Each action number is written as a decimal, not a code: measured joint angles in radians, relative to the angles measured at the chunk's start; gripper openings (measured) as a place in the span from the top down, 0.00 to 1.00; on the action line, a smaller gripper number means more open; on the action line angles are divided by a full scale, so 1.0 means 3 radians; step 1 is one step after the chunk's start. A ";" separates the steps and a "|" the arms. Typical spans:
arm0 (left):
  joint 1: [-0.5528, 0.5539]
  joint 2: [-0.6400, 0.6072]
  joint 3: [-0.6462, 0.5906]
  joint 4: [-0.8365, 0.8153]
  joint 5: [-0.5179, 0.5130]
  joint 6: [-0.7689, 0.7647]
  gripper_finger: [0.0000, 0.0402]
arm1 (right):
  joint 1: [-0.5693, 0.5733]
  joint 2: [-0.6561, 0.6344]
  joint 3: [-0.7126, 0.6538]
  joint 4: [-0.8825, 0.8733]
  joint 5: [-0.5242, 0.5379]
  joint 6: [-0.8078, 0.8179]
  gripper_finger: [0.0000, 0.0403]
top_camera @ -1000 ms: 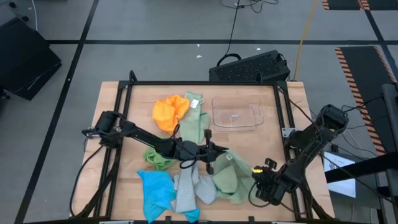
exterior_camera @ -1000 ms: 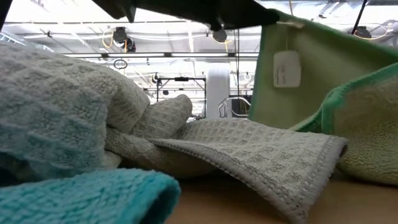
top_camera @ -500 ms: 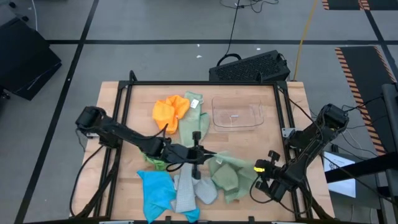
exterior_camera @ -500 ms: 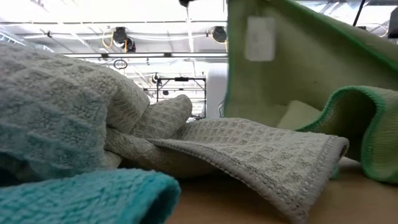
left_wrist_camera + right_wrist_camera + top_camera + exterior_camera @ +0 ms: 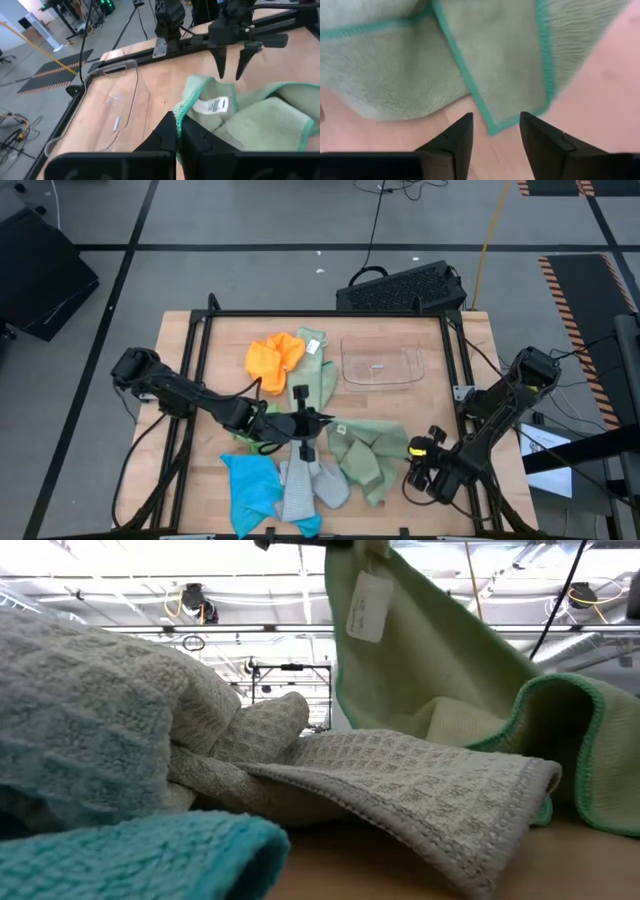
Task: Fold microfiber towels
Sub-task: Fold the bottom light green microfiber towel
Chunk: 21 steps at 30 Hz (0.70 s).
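- landmark: the clear shallow plastic bin [image 5: 380, 367] at the far side of the wooden table [image 5: 200, 370].
- the left gripper [image 5: 300, 423] sits at the table's middle, nearer than the bin, its fingers [image 5: 170, 137] pressed together on the teal-stitched edge of a pale green microfiber towel [image 5: 370, 450], whose white tag [image 5: 212, 106] hangs beside them.
- left of the bin lies a crumpled orange cloth [image 5: 272, 360]; well nearer than the bin lie a bright blue towel [image 5: 250, 485] and a grey waffle-weave towel [image 5: 400, 780].
- the right gripper [image 5: 425, 465] hovers nearer than the bin and to its right, jaws parted and empty above that pale green towel's corner.
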 joint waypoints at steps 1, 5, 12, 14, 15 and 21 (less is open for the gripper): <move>0.0002 0.0003 0.0000 -0.0022 0.0004 -0.0010 0.99 | -0.0020 0.0000 -0.0106 0.0164 0.0003 0.0005 0.61; 0.0000 0.0004 0.0000 -0.0044 0.0006 -0.0019 0.98 | -0.0067 0.0002 -0.0395 0.0532 0.0102 0.0085 0.61; 0.0000 0.0004 0.0000 -0.0142 0.0033 -0.0076 0.98 | -0.0064 0.0000 -0.0404 0.0457 0.0179 -0.0146 0.61; 0.0000 0.0004 0.0000 -0.0179 0.0033 -0.0094 0.98 | -0.0051 0.0000 -0.0404 0.0377 0.0177 -0.0176 0.61; 0.0000 0.0004 0.0000 -0.0192 0.0032 -0.0096 0.98 | -0.0040 0.0000 -0.0404 0.0325 0.0177 -0.0155 0.61; 0.0000 0.0004 0.0000 -0.0206 0.0032 -0.0113 0.98 | -0.0032 -0.0003 -0.0404 -0.0044 0.0177 0.0064 0.61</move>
